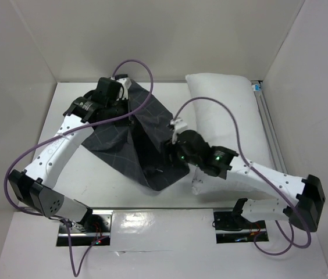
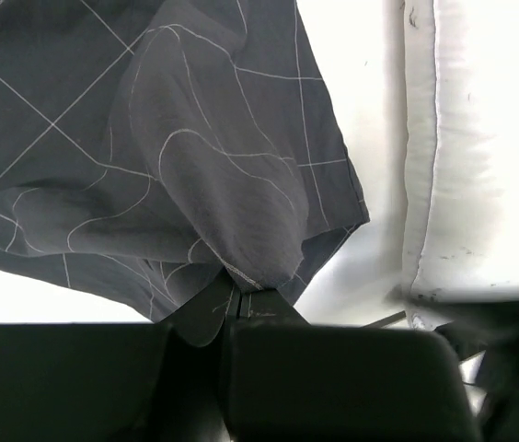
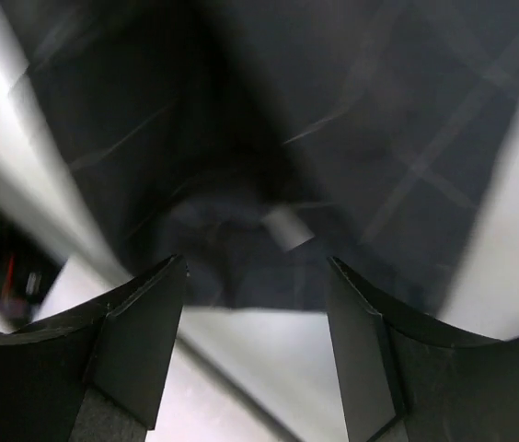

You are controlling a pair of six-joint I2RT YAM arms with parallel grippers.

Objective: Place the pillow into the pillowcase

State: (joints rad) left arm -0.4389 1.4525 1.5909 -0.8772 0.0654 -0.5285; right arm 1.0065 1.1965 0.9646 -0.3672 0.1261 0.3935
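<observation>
Loosely rumpled, the charcoal windowpane-grid pillowcase (image 1: 130, 136) lies on the white table (image 1: 103, 180). Its thin fabric is pinched into a fold by the left gripper (image 2: 234, 308), whose jaws are clamped on it. Beside it on the right lies the plump, seamed white pillow (image 1: 225, 113). The right gripper (image 3: 258, 318) hovers over the case, jaws apart, holding nothing.

The top view is bright and even, lit from above; the white table (image 1: 106, 186) and walls (image 1: 30, 40) glow; shadows are soft and faint. In the left wrist view the pillow (image 2: 490, 138) at the right is washed out white; the pillowcase (image 2: 149, 138) looks sharp. The right wrist view is dim and smeared with blur; only the black fingers (image 3: 140, 350) at the bottom look clear.
</observation>
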